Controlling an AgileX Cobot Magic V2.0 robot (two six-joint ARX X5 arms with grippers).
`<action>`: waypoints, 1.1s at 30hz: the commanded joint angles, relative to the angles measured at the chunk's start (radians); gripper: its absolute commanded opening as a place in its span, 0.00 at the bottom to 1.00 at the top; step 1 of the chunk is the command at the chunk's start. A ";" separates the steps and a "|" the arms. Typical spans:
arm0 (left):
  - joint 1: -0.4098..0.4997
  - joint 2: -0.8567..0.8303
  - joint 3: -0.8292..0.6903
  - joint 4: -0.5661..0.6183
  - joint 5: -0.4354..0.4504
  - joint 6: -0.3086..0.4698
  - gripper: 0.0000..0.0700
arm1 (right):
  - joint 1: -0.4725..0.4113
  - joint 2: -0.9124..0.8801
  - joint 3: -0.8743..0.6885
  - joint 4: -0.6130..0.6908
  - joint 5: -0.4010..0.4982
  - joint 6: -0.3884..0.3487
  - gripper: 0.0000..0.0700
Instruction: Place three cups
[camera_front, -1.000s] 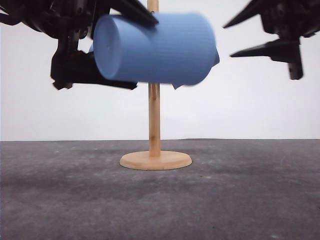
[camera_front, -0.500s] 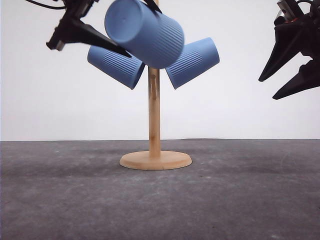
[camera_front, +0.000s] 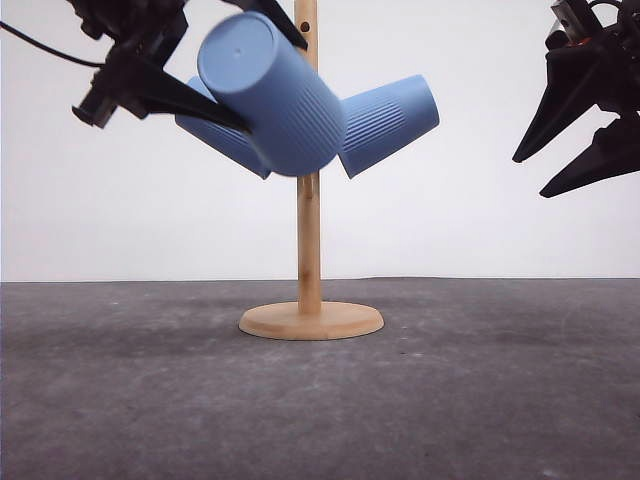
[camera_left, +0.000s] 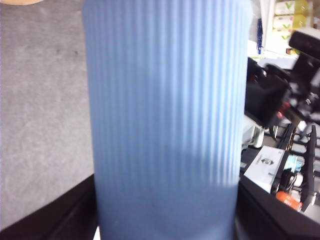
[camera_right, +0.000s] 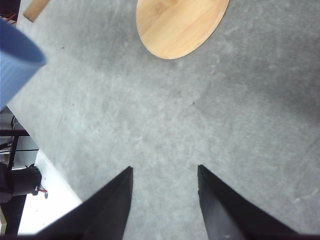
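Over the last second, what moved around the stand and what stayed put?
The left claw swung the front cup from lying level across the wooden stand to tilted, base up and to the left, and keeps its grip on it. The right claw pulled away to the right edge, open and empty. The two cups already on the stand, left and right, and the stand itself did not move.

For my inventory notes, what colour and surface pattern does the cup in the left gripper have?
Light blue cup with fine vertical ribbing, clearest in the left wrist view.
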 joint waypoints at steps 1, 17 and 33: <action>-0.004 0.028 0.019 0.026 -0.005 -0.029 0.55 | 0.001 0.013 0.023 0.006 -0.003 -0.014 0.37; 0.016 0.164 0.020 0.207 -0.049 -0.156 0.56 | 0.007 0.013 0.023 0.006 -0.003 -0.014 0.37; 0.047 0.188 0.020 0.257 -0.037 -0.183 0.56 | 0.007 0.013 0.023 0.006 -0.003 -0.014 0.37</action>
